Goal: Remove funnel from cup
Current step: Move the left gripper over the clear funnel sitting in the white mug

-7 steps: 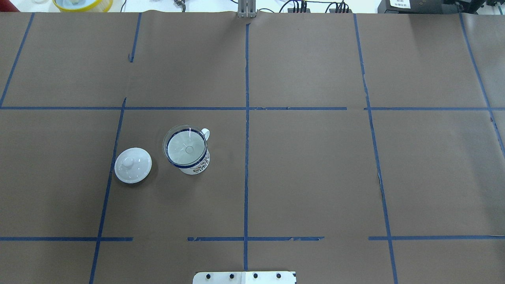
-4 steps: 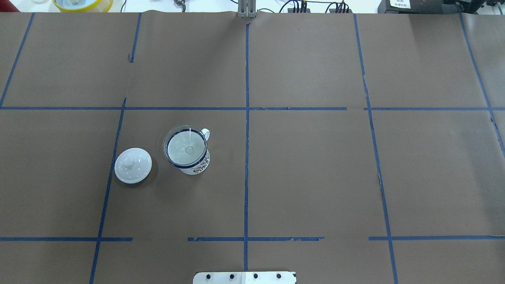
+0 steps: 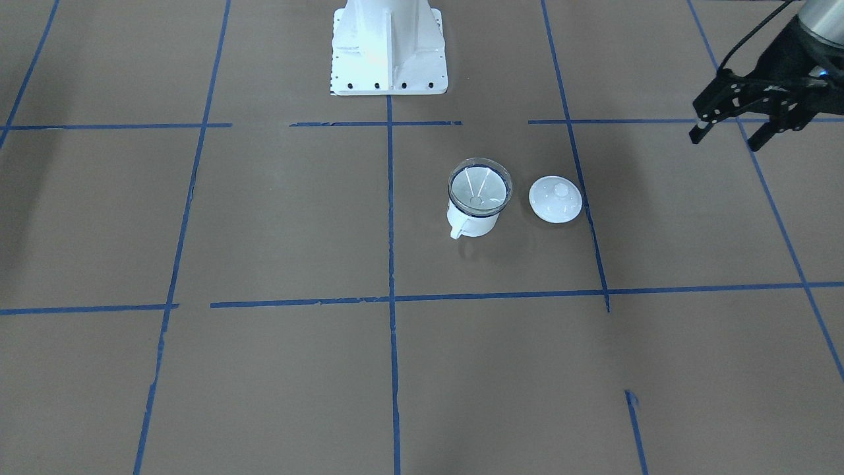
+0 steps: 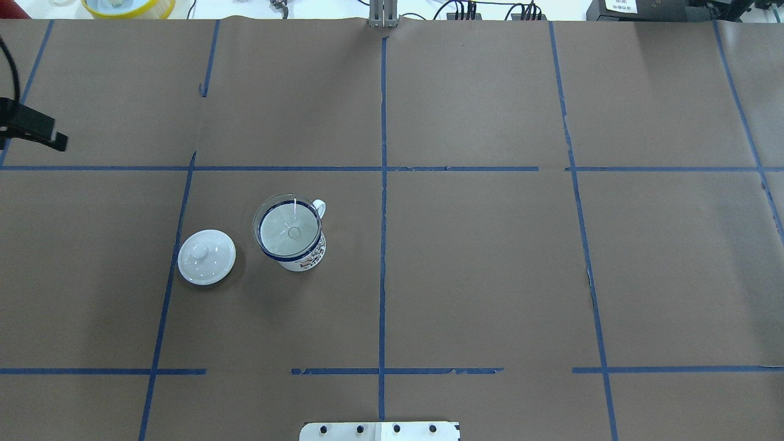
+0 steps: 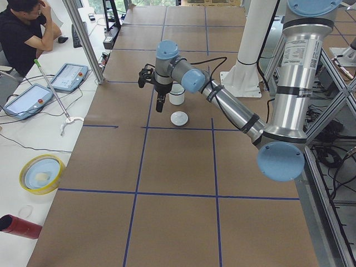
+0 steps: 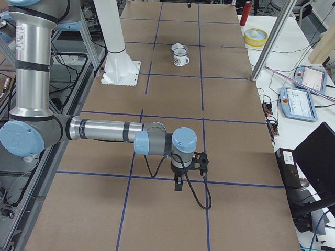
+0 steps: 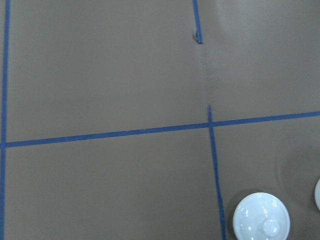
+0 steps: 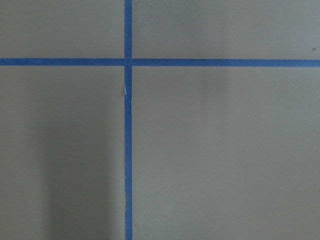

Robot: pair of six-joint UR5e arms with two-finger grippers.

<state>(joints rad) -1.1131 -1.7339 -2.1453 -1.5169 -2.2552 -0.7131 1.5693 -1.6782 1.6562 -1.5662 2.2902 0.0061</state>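
Note:
The clear funnel sits upright in the white blue-rimmed cup, left of the table's centre line. Its mouth covers the cup's rim. Both show in the front view, funnel in cup. My left gripper is open and empty, high above the table, far out to the left of the cup. In the overhead view one of its fingers shows at the left edge. My right gripper hangs over the table far from the cup. It is open.
A white domed lid with a knob lies on the table just left of the cup, and also shows in the left wrist view. The robot base stands at the near edge. A yellow bowl and an operator are beyond the far edge.
A finger of my left gripper has come into the overhead view at the left edge. The cup, funnel and lid have not moved.

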